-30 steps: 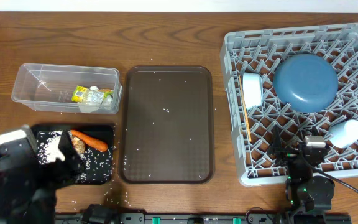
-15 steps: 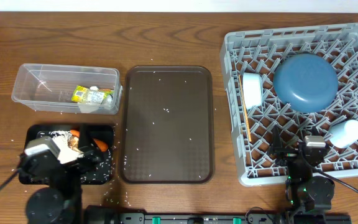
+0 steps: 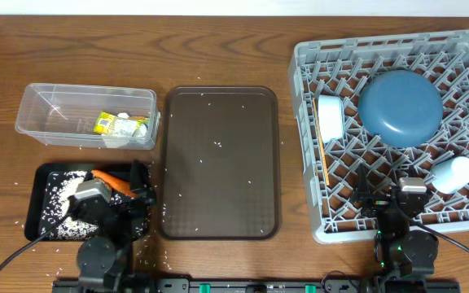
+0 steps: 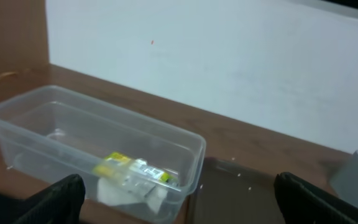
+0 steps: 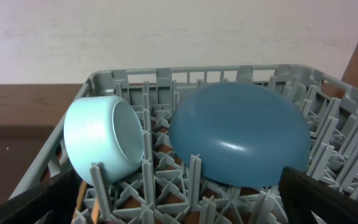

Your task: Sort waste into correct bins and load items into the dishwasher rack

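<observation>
Waste sits on the left of the wooden table (image 3: 218,49). The clear box (image 3: 47,110) holds the yellow-green wrapper (image 3: 108,123) with crumpled white paper (image 3: 122,134) touching it at the box's right end. Just in front of the box, the black tray (image 3: 35,203) carries a spread of white rice grains (image 3: 59,203) and the orange carrot (image 3: 116,182), which lies aslant near its far right corner. The left gripper (image 4: 179,205) hangs over that tray's right half and faces the box, jaws spread wide and holding nothing. On the right, the grey dishwasher rack (image 3: 308,138) holds the blue bowl (image 3: 400,107) underside up on the pegs, the bowl (image 3: 330,116) on its side just left of it, and a small pale cup (image 3: 454,172) near the right edge. The right gripper (image 5: 179,208) sits low at the rack's near edge, jaws likewise wide and empty. Between bins and rack lies the dark-brown serving tray (image 3: 221,187), speckled with a few stray grains, and narrow strips of table part it from both. The rack's right side runs past the frame. A broad band of table stretches behind everything, up to the white wall (image 4: 229,62).
</observation>
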Robot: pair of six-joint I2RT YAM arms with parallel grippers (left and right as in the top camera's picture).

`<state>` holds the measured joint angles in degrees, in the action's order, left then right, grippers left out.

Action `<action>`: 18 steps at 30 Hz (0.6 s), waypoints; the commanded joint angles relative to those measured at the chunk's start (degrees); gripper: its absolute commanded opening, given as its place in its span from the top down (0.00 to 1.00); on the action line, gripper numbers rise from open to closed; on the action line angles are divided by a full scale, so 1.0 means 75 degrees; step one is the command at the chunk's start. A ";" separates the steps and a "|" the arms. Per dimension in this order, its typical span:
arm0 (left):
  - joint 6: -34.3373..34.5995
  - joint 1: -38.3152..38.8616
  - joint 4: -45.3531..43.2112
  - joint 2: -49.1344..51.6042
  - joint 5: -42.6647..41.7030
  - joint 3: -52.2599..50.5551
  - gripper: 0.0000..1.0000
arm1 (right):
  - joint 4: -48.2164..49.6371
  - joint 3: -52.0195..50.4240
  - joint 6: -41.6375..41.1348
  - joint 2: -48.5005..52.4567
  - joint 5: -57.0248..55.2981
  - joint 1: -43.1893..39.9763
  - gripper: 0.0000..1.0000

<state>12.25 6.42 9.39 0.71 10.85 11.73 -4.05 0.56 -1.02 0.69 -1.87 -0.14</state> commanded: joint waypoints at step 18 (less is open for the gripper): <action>0.0070 -0.0047 -0.1180 -0.0082 -0.0382 -0.1533 0.02 | -0.0009 -0.0032 -0.0085 -0.0041 0.0055 -0.0058 0.01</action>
<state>12.25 6.42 -0.91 0.58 8.16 0.56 -4.05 0.56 -1.02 0.69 -1.87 -0.14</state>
